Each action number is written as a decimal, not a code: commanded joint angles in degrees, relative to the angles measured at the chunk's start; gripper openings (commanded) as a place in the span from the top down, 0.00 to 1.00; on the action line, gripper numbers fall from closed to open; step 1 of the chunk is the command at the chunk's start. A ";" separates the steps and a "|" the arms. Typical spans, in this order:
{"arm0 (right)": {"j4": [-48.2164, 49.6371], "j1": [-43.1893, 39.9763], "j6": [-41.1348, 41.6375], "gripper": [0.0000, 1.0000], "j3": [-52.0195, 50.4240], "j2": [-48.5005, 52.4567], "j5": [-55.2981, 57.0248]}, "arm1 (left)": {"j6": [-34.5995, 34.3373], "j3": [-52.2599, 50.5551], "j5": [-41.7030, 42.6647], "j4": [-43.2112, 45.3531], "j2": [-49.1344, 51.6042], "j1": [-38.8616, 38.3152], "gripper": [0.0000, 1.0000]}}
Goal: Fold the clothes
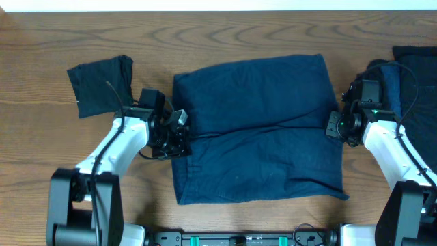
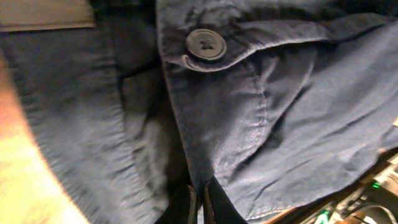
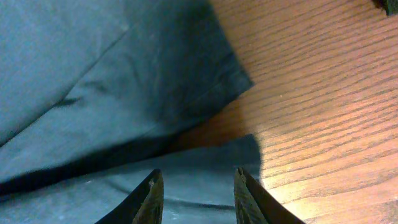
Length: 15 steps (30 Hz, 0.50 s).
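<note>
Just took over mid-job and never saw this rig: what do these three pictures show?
Two robot arms, each ending in a two-finger gripper, work at a wooden table. The wide picture looks down from above; the other two come from cameras on each wrist. A big navy garment lies in the middle, a small folded one upper left, more dark cloth at the right edge. The left gripper is pinched shut on the big garment's edge, near a button; the right gripper is open, holding nothing.
</note>
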 commanded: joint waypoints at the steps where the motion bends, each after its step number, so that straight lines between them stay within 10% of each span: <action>1: 0.04 0.57 -0.22 0.64 -0.31 0.04 0.09 | -1.42 1.16 -8.07 -2.32 -1.62 0.22 0.94; 15: 1.18 0.57 -0.24 0.64 -0.15 -0.11 -0.39 | -11.89 -8.94 -14.23 6.62 -1.53 0.22 0.94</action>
